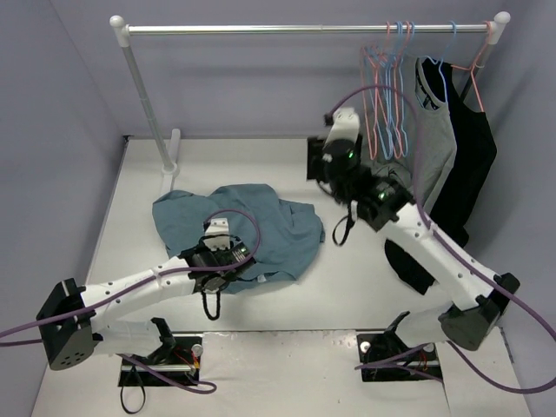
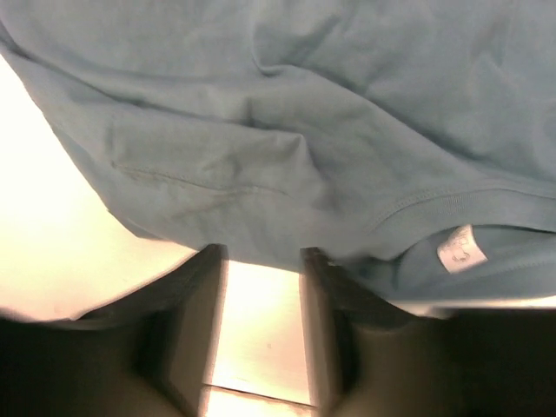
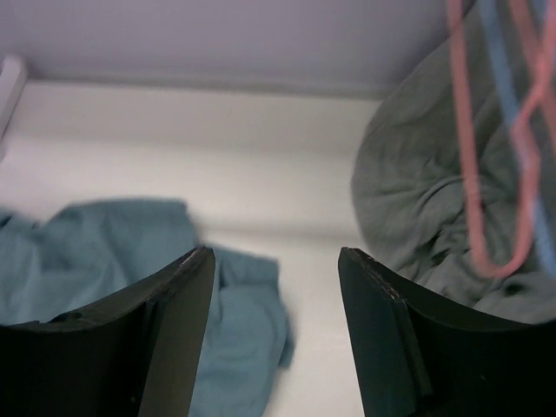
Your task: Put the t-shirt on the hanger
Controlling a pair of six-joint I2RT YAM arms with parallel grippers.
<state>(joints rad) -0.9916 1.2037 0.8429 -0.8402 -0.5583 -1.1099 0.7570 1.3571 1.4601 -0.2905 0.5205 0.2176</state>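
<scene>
The teal-blue t-shirt [image 1: 261,221] lies crumpled on the table left of the middle. In the left wrist view the t-shirt [image 2: 287,130] fills the top, with its white neck tag [image 2: 459,250] at the right. My left gripper [image 1: 219,226] is low at the shirt's near edge. It is open [image 2: 263,261], with bare table between its fingers [image 2: 195,304] and the fabric edge lying at the tips. The salmon-pink hanger [image 1: 377,100] hangs on the rail and shows in the right wrist view [image 3: 465,156]. My right gripper [image 1: 317,163] is raised, open and empty [image 3: 274,261], left of the hangers.
A garment rail [image 1: 304,29] spans the back, its post [image 1: 148,104] standing at the left. Light-blue wire hangers [image 1: 401,87] hang with the pink ones. A grey shirt [image 1: 434,143] and a black garment [image 1: 469,165] hang at the right. The grey shirt [image 3: 417,191] is close on the right.
</scene>
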